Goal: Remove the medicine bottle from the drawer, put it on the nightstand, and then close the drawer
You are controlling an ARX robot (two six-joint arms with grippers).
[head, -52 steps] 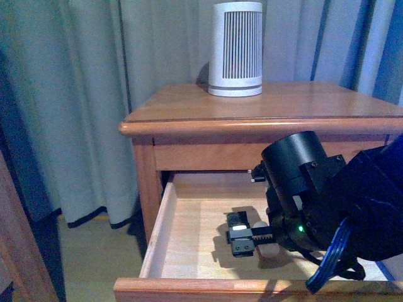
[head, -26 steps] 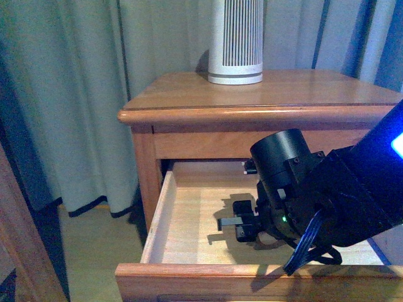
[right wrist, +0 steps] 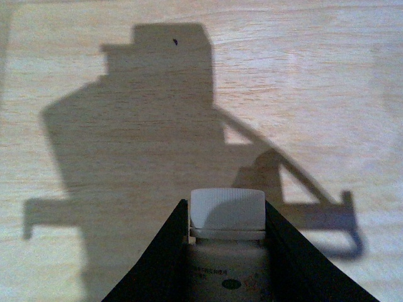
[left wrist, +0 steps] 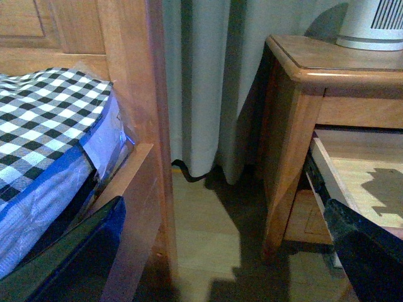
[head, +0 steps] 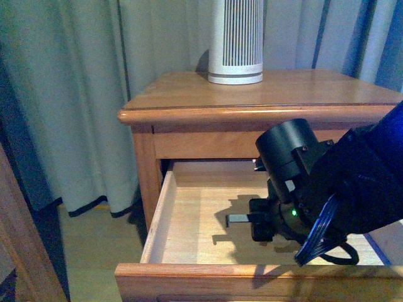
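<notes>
The nightstand [head: 277,94] stands ahead with its upper drawer [head: 252,277] pulled open, showing a pale wood floor [head: 195,220]. My right gripper [head: 252,223] hangs inside the drawer, just above that floor. In the right wrist view the right gripper [right wrist: 227,204] is shut on the medicine bottle [right wrist: 227,251], whose ribbed white cap [right wrist: 227,211] sticks out past the black fingers. The arm hides the bottle in the front view. Off to the left, my left gripper [left wrist: 220,264] is open and holds nothing, low between the bed and the nightstand [left wrist: 296,126].
A tall white slatted cylinder [head: 235,41] stands at the back of the nightstand top. Grey curtains [head: 75,94] hang behind. A wooden bed post [left wrist: 135,126] and checked bedding [left wrist: 44,113] lie left of the nightstand, with bare floor [left wrist: 208,233] between them.
My right gripper has risen a little off the drawer floor and shifted slightly right with the bottle. The front view has also shifted, cutting off the cylinder's top.
</notes>
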